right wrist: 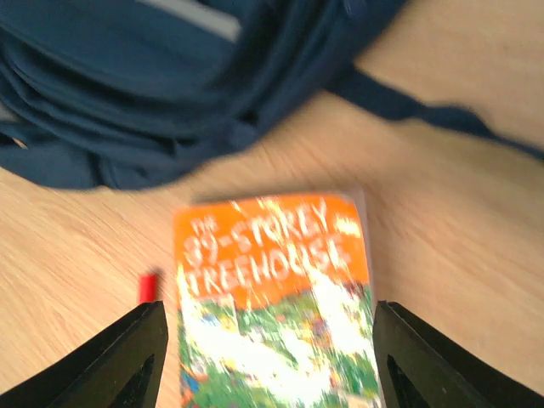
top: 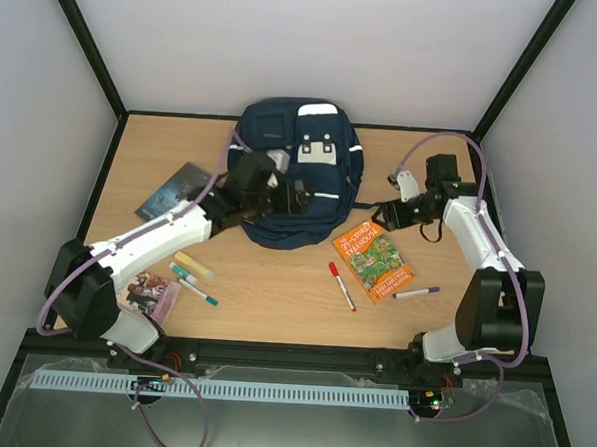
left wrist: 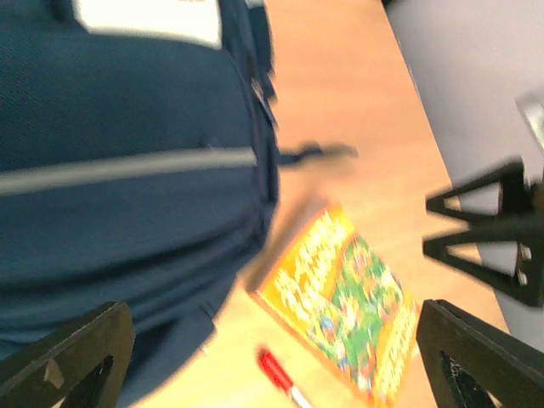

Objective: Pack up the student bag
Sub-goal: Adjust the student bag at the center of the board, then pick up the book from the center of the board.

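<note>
The student bag (top: 296, 168), a navy-blue backpack with white stripes and patches, lies flat at the middle back of the table. My left gripper (top: 298, 197) hovers over its near end, jaws open and empty. The left wrist view is blurred and shows the bag (left wrist: 119, 170) at the left. My right gripper (top: 389, 214) is open just right of the bag, above the far edge of an orange book (top: 379, 263). In the right wrist view the book (right wrist: 272, 289) lies below the open right gripper (right wrist: 270, 361), untouched.
A red pen (top: 341, 284) and a purple pen (top: 415, 292) lie near the orange book. A dark book (top: 175, 190) sits at the left. A yellow highlighter (top: 194, 266), green markers (top: 190, 283) and another book (top: 150, 294) lie beside the left arm. A bag strap (right wrist: 408, 106) trails on the table.
</note>
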`<state>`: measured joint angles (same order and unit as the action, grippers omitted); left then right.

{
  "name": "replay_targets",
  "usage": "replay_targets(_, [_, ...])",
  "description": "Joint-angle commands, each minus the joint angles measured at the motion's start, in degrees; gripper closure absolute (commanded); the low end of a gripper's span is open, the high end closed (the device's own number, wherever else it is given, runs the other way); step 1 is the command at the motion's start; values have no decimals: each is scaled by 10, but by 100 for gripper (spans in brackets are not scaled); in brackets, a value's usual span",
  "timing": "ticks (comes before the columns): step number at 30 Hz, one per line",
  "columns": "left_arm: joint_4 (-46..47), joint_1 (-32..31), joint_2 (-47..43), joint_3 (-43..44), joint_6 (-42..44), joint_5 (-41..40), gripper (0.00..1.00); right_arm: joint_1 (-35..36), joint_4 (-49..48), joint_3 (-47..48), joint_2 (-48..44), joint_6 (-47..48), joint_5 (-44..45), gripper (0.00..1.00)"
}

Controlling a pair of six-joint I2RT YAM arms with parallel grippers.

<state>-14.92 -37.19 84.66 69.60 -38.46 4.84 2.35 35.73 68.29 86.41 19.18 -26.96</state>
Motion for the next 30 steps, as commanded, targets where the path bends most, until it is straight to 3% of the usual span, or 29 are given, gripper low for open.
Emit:
replay_targets(1, [48, -74, 23, -68, 17, 62, 7, -9, 31, -76, -37, 39, 94, 33])
replay_targets(6, [124, -154, 80, -92, 13, 104, 7, -9, 37, -120, -46, 55, 123, 32])
replay_targets(11, [138, -188, 168, -39, -10, 108, 8, -10, 31, -127, -25, 59, 149, 32])
replay_targets(22, [143, -194, 288, 19, -91, 69, 9, -9, 9, -115, 25, 31, 151, 32])
replay_targets(30, [156, -183, 332, 33, -109, 69, 8, -10, -7, -126, 52, 22, 135, 42])
